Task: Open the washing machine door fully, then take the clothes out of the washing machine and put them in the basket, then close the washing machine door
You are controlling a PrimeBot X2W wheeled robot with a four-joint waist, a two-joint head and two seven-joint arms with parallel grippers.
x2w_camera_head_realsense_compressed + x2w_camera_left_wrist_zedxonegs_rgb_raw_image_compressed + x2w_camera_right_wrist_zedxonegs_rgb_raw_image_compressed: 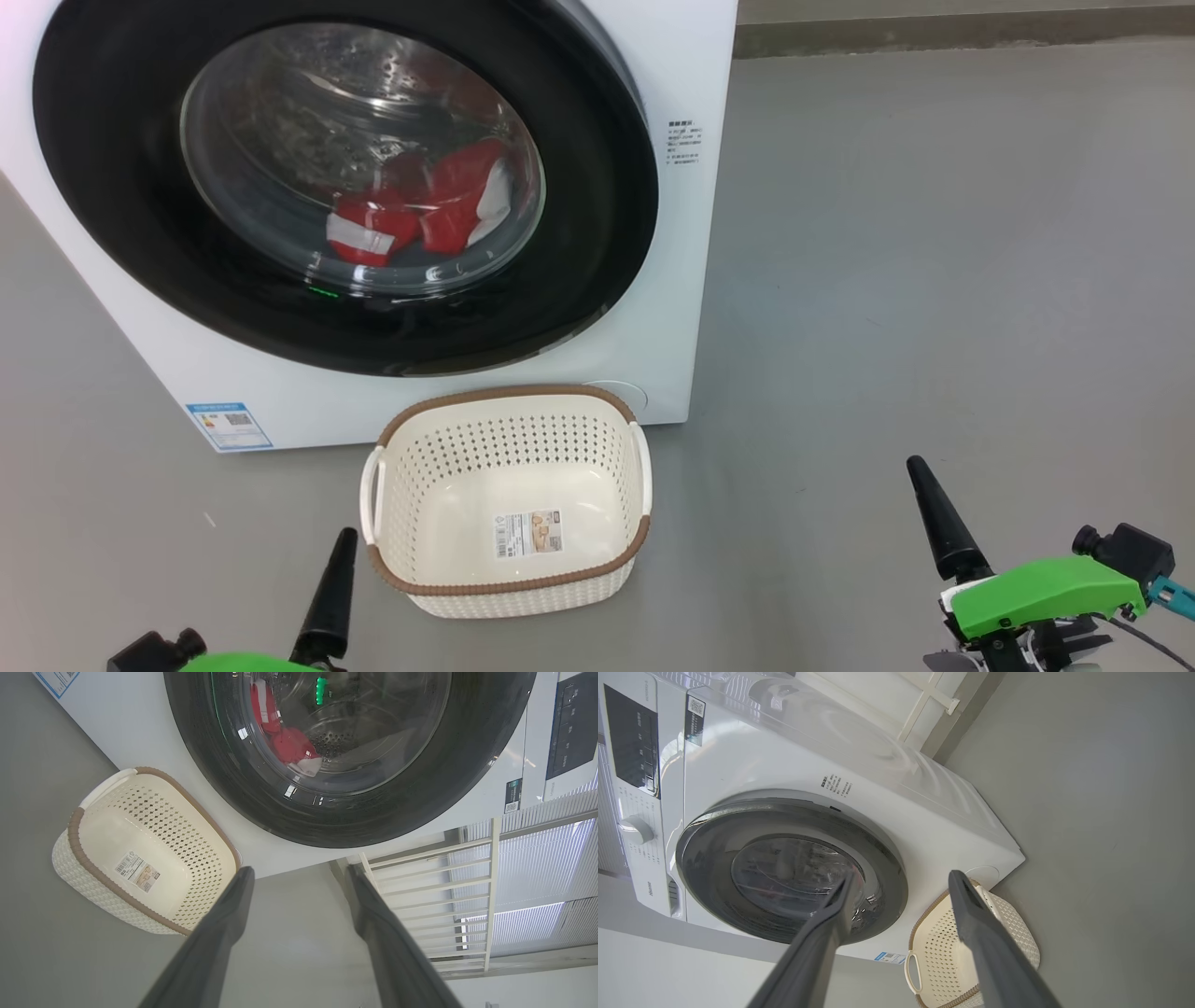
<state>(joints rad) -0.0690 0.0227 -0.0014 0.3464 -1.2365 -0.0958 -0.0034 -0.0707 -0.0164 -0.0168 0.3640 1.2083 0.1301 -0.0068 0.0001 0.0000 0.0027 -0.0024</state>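
Note:
The white washing machine (653, 308) stands on the floor with its black-rimmed round washing machine door (112, 187) standing slightly ajar. Behind the glass, the red and white clothes (420, 210) lie low in the steel drum. The cream basket (509, 579) with a brown rim sits on the floor just before the machine, with just a paper label on its bottom. My left gripper (299, 870) is open, short of the basket's near left corner. My right gripper (899, 877) is open too, off to the basket's right and well back from the machine.
Grey floor (934, 233) stretches to the right of the machine up to a low wall base (934, 37). A white railing (467, 886) and blinds show in the left wrist view beside the machine. A control panel (630, 742) sits on the machine's front.

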